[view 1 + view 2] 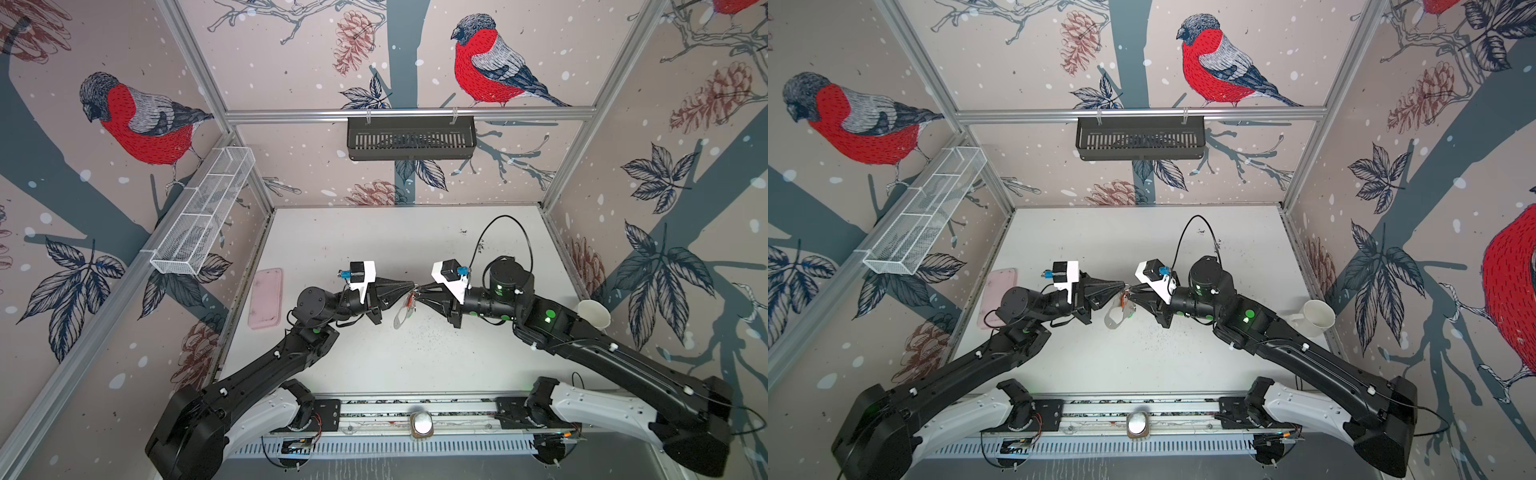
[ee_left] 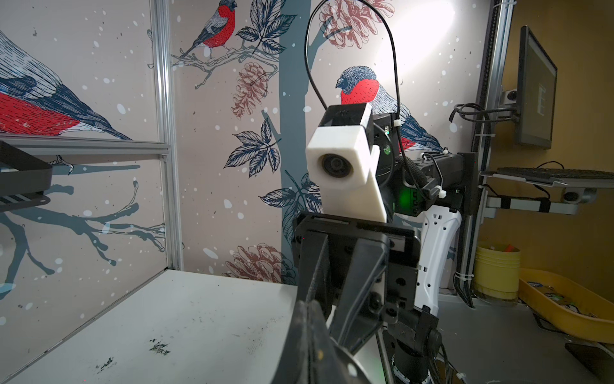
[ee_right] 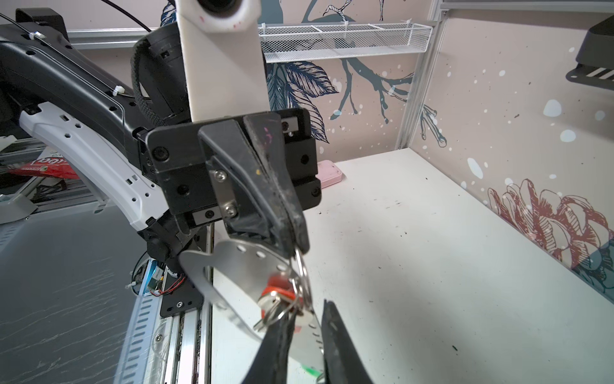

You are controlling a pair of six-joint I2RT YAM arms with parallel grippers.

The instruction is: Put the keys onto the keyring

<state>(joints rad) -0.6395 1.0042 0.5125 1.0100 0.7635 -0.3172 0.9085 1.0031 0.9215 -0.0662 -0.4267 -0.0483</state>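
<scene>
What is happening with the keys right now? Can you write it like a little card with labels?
Left gripper: shut, pinching the keyring by a metal ring
Right gripper: jaws slightly apart around the keyring's other end; can't tell if it grips
Keyring: held in the air between both grippers
Red key: hanging by the rings
Green key: only a bit of green tag shows
Pink case: flat on the table, left side
White cup: by the right wall
</scene>
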